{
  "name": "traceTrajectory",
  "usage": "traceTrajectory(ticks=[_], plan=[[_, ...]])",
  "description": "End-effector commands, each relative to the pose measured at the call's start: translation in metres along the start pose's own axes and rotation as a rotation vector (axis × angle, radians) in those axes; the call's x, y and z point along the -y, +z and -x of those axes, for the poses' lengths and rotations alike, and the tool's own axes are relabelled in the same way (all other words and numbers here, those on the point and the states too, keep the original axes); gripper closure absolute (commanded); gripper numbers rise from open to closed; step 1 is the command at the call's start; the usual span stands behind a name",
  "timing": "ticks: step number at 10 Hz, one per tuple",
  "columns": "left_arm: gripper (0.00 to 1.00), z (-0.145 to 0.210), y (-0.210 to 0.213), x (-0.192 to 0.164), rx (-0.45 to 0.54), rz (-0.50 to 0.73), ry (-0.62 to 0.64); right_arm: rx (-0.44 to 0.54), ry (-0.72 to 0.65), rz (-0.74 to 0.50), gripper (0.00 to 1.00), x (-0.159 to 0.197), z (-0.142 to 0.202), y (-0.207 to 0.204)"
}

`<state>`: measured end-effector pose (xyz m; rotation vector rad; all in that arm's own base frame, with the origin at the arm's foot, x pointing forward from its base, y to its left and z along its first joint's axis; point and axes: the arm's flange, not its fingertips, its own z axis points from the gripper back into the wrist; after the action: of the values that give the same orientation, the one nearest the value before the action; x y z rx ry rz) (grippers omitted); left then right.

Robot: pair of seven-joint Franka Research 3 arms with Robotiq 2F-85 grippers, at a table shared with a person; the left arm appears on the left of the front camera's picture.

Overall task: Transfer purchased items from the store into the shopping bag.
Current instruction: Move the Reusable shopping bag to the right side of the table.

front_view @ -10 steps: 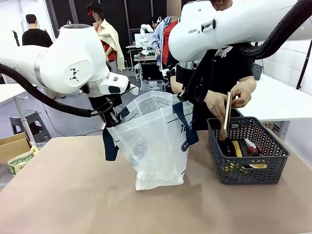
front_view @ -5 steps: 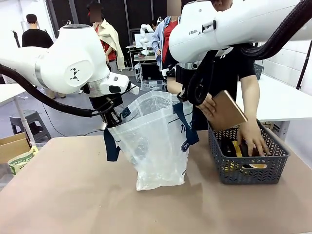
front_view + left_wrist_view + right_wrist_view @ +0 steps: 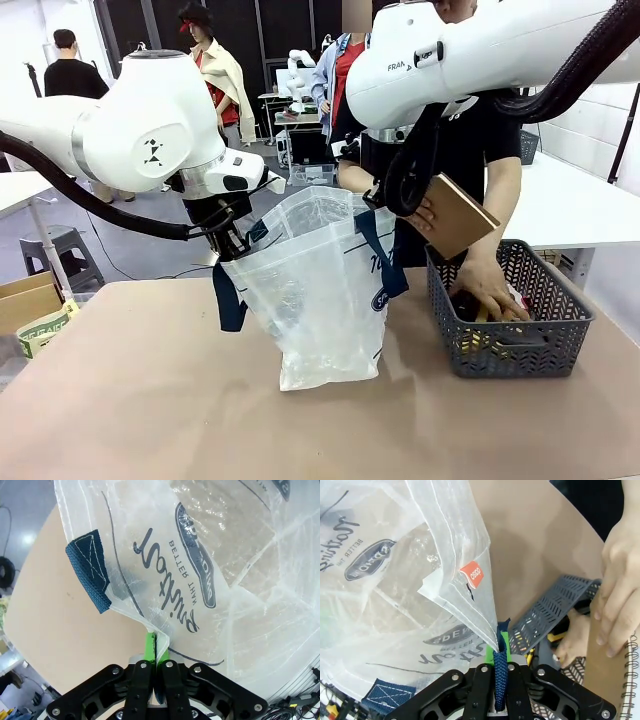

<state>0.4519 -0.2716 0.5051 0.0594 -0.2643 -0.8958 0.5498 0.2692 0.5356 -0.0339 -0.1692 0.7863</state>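
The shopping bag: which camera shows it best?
The front view: the whole shopping bag, mouth held open. The left wrist view gives a close patch of lettering, edge pinched by the left gripper; the right wrist view a corner, the right gripper shut on its strap.

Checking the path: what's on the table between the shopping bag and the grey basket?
Nothing; the front view shows bare table between shopping bag and basket.

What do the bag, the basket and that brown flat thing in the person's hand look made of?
The shopping bag: thin translucent plastic, crinkled and glossy, with woven navy handles. The basket: rigid dark grey plastic, matte lattice walls. The brown item: likely kraft cardboard, matte; spiral wire along one edge.
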Motion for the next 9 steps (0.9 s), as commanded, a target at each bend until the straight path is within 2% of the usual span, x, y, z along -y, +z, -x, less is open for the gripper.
traceTrajectory(ticks=[1,9], plan=[[1.00,0.0017,0.0008,-0.0004,-0.013,-0.017,-0.004,-0.005,-0.002,-0.002,1.00,0.0016,-0.0007,0.0002],[1.00,0.0017,0.0008,-0.0004,-0.013,-0.017,-0.004,-0.005,-0.002,-0.002,1.00,0.0016,-0.0007,0.0002]])
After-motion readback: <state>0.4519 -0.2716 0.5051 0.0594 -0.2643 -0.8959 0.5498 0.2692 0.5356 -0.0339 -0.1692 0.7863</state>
